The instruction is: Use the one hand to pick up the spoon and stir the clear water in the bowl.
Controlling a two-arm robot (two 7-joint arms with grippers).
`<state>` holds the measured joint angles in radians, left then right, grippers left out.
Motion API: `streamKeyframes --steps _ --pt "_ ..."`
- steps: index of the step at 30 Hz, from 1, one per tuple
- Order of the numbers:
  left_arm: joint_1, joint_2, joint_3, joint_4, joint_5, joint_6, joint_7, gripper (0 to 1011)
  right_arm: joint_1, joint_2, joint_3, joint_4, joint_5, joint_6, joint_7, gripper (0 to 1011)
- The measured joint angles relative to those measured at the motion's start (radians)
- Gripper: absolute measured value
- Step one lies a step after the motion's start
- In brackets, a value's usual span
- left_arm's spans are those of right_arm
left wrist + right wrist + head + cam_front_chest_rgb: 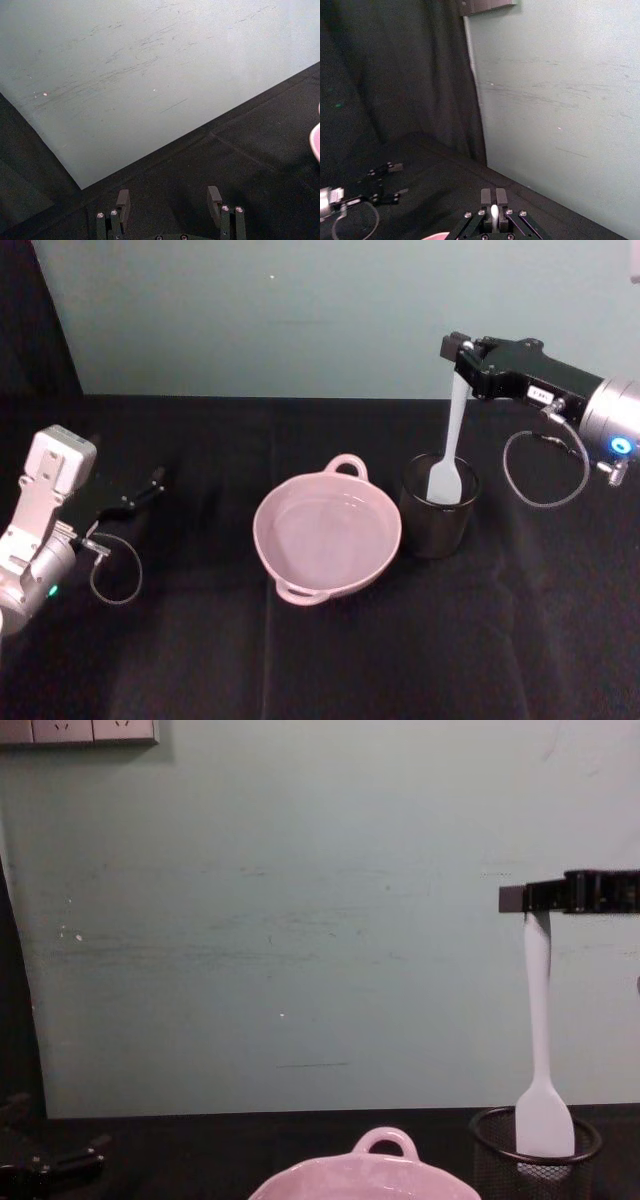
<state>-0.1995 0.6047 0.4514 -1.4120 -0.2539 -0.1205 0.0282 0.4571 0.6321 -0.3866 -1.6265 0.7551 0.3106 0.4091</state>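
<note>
Step in hand: as I judge it, lifting the long slim white plastic spoon (448,455) out of the black wire-mesh cup (435,530), ahead of carrying it to the bowl.
Right gripper: the slim black-fingered right gripper (462,365) on its silver wrist is clamped on the top of the spoon's handle, at about 1 o'clock from the bowl in the head view. The right wrist view shows the white handle end pinched between the fingers (485,197).
Spoon: hangs close to upright. Its flat paddle head sits in the mouth of the mesh cup, its lower edge about level with the rim in the chest view.
Doing it well: raise straight up until the paddle clears the rim, or it may tip the cup. Then travel toward 9 o'clock, lower into the bowl's middle and stir in small circles away from the sides, because a grip this high lets the head swing.
Bowl: the pale pink glossy ceramic bowl (262,540) with loop handles sits on the black table (200,640) just beside the cup, which is at its 3 o'clock.
Water: the clear water (325,535) shows only as faint glints.
Left gripper: the left gripper (150,485) is parked at 9 o'clock, fingers spread, holding nothing.
</note>
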Motion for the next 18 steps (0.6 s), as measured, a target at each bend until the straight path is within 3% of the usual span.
streamKeyframes --steps 8,14,18 --pt "0.0 0.0 0.0 0.0 0.0 0.0 0.0 1011 0.025 0.032 -0.008 -0.031 0.03 0.0 0.039 64" --pt "0.0 0.0 0.0 0.0 0.0 0.0 0.0 1011 0.053 0.034 -0.017 -0.051 0.047 0.003 0.039 64" --pt "0.0 0.0 0.0 0.0 0.0 0.0 0.0 1011 0.088 0.021 -0.044 -0.051 0.049 0.003 0.042 64"
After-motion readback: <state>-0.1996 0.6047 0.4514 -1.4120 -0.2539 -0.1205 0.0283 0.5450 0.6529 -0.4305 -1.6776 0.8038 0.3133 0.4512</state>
